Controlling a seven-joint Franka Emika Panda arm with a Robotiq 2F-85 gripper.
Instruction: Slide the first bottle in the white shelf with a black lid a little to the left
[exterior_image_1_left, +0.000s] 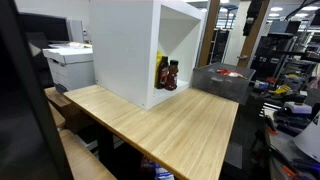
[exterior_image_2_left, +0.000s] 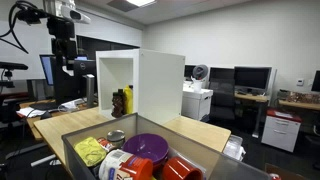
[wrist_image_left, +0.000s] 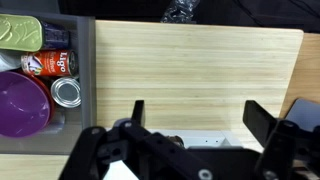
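Two bottles stand inside the white shelf (exterior_image_1_left: 125, 50) on the tabletop (exterior_image_1_left: 170, 125): the first bottle (exterior_image_1_left: 173, 77), with its black lid (exterior_image_1_left: 173, 63), at three o'clock of the yellow bottle (exterior_image_1_left: 161, 72). The single gripper (wrist_image_left: 200, 118) hangs spread, empty.

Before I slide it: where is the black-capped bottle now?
In an exterior view, the first bottle stands inside the white shelf, beside a partly yellow bottle.
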